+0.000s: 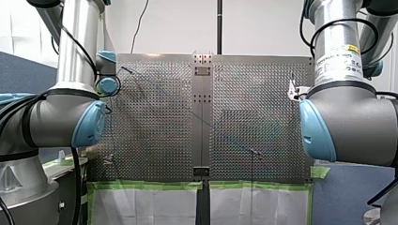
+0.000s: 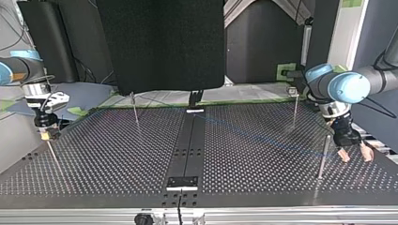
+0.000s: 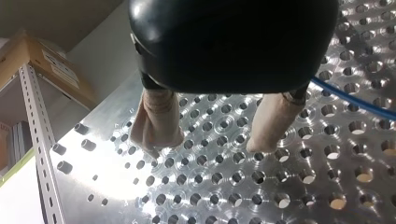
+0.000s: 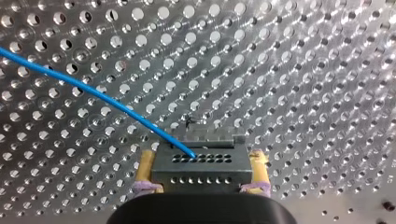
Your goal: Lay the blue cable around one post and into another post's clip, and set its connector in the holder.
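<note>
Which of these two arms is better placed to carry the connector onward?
Probably the right: my right gripper is shut on the connector, with the blue cable attached; my left gripper hangs open and empty.

The connector (image 4: 198,170) sat in the right gripper (image 4: 201,156) at the top view's left. The cable (image 4: 93,92) crossed the table (image 2: 117,159), seemingly to a post (image 2: 323,157) at lower right.
</note>
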Robot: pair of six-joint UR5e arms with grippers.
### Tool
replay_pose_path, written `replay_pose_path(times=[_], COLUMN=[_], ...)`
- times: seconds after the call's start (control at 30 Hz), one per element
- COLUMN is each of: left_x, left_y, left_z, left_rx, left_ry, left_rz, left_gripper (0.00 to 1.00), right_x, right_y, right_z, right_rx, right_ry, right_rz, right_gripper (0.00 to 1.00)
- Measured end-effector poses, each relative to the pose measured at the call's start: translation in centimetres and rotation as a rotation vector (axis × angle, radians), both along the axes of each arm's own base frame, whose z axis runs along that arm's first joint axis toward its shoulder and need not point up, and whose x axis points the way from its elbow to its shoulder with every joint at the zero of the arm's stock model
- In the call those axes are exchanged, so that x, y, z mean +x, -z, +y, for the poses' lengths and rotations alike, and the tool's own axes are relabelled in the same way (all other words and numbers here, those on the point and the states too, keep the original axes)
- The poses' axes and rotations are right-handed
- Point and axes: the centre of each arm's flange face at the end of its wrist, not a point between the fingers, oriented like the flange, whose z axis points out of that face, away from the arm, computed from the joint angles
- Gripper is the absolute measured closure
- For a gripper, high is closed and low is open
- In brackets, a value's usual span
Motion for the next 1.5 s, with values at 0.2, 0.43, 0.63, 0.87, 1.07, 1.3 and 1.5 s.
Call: replay_pose_path(times=[0.2, 0.43, 0.63, 0.87, 1.07, 1.3, 1.5], left_x=[0.0, 0.01, 0.01, 0.02, 0.02, 0.02, 0.01], left_y=[0.01, 0.02, 0.03, 0.03, 0.03, 0.03, 0.03], left_z=[0.0, -0.01, -0.02, -0.01, 0.0, 0.0, -0.01], left_rx=[0.0, 0.001, 0.001, 0.001, 0.002, 0.002, 0.003], left_ry=[0.0, 0.001, 0.001, 0.001, 0.001, 0.001, 0.0], left_rz=[0.0, 0.001, 0.001, 0.0, 0.0, 0.001, 0.001], left_gripper=[0.0, 0.0, 0.0, 0.0, 0.0, 0.0, 0.0], right_x=[-0.04, 0.12, 0.54, 0.7, 0.71, 0.65, 0.64], right_y=[0.08, 0.28, 0.23, 0.19, 0.11, 0.13, 0.11], right_z=[-0.02, 0.05, 0.08, 0.04, -0.03, -0.07, -0.14], right_rx=[0.008, 0.016, 0.014, 0.01, 0.005, 0.001, -0.005], right_ry=[0.009, 0.008, 0.002, -0.001, -0.001, 0.0, 0.001], right_rz=[-0.015, -0.019, -0.022, -0.027, -0.029, -0.032, -0.032], right_gripper=[1.0, 1.0, 1.0, 1.0, 1.0, 1.0, 1.0])
